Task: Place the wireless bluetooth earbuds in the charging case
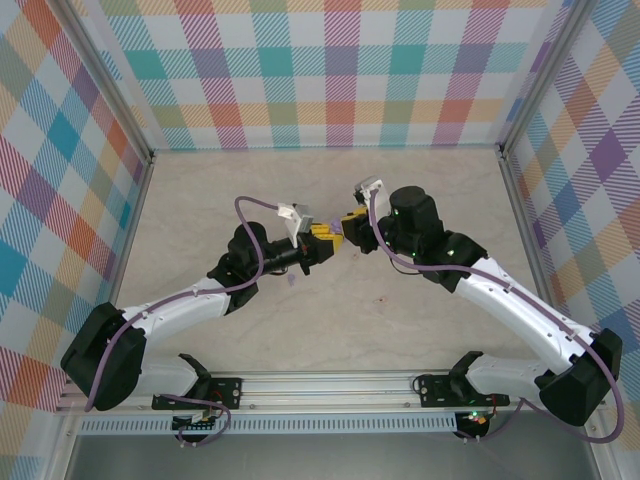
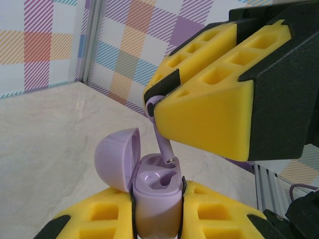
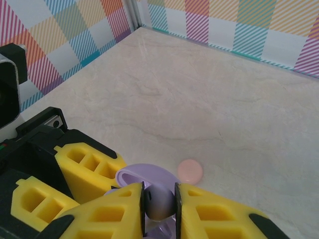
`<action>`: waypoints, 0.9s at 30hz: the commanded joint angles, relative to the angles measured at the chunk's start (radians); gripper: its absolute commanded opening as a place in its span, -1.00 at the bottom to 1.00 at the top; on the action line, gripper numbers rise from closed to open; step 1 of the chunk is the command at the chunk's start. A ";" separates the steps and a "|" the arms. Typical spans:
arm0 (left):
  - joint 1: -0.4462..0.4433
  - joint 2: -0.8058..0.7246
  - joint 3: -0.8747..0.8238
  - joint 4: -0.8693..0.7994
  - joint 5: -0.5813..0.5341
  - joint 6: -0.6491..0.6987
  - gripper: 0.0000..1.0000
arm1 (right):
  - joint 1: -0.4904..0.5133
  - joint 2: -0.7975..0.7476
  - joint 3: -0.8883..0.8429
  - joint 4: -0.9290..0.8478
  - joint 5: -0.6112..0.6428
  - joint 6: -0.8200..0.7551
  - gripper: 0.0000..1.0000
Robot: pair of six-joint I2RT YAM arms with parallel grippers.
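left gripper (image 2: 157,217) clamped on charging case (image 2: 152,188), upright, lid flipped open. Just above, right gripper (image 3: 159,208) pinches one earbud (image 2: 163,144) by its head, stem down, tip at a case socket. Beyond, pink disc (image 3: 190,171) lies on the table (image 3: 224,99).

Pale marbled desk inside a plaid-walled booth, with one pink disc lying on it.

The desk (image 1: 330,180) is a cream surface with faint stone veining, boxed in at the back and both sides by walls (image 1: 330,70) printed in a pastel plaid of teal, orange, purple and yellow. A grey metal post (image 2: 92,40) stands where two walls meet. A small round pink disc (image 3: 190,171) lies flat on the desk, well in from the walls. A ribbed aluminium rail (image 1: 330,382) runs along the near edge.
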 commanded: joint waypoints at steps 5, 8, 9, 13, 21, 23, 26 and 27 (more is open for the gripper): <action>-0.015 0.000 0.033 0.015 0.020 -0.018 -0.65 | 0.014 0.018 0.013 -0.004 0.023 -0.018 -0.52; -0.015 0.001 0.031 0.014 0.015 -0.018 -0.65 | 0.017 0.020 0.015 -0.009 0.023 -0.021 -0.52; -0.015 -0.001 0.031 0.016 0.012 -0.018 -0.65 | 0.018 0.021 0.016 -0.010 0.021 -0.023 -0.52; -0.014 -0.004 0.033 0.013 0.002 -0.021 -0.65 | 0.022 0.024 0.025 -0.023 -0.001 -0.030 -0.51; -0.015 -0.002 0.035 0.013 -0.004 -0.030 -0.65 | 0.023 0.052 0.049 -0.055 -0.071 -0.024 -0.44; -0.015 -0.003 0.034 0.013 -0.003 -0.030 -0.65 | 0.023 0.054 0.052 -0.056 -0.081 -0.017 -0.42; -0.014 -0.008 0.032 0.019 -0.006 -0.030 -0.65 | 0.023 0.054 0.056 -0.058 -0.080 -0.009 -0.38; -0.015 -0.009 0.029 0.018 -0.009 -0.030 -0.65 | 0.023 0.054 0.059 -0.061 -0.076 -0.006 -0.35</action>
